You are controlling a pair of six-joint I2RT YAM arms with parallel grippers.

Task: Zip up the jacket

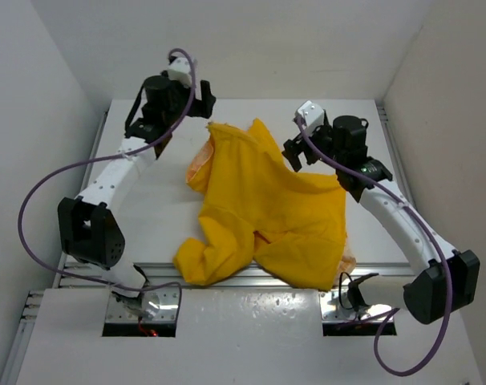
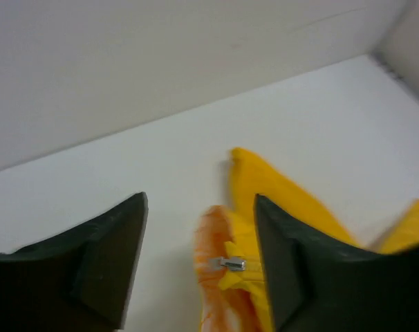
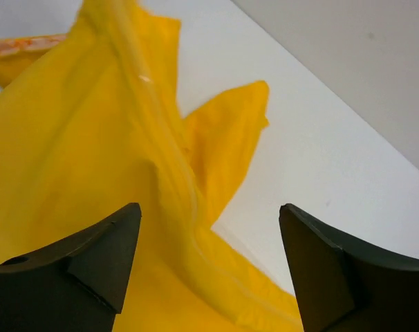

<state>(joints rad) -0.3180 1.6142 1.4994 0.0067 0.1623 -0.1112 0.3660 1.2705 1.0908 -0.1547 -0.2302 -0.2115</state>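
At the near edge of the table (image 1: 159, 212), a folded lobe of the jacket (image 1: 267, 212) lies toward the arm bases, and its yellow body is spread crumpled across the middle of the surface. Farther back, the right gripper (image 3: 209, 211) is held with fingers apart and empty above the jacket's right side, and a pale zipper track (image 3: 171, 159) is seen running away beneath it. At the garment's far left corner, the left gripper (image 2: 199, 207) is likewise spread and empty, and the small metal zipper pull (image 2: 231, 263) is framed between its fingers, against the orange-printed lining (image 2: 208, 242). The step in hand is judged to be the approach to the pull. Next, the left fingers must be lowered and closed on that small tab, while the fabric beside the track is tensioned by the right gripper.
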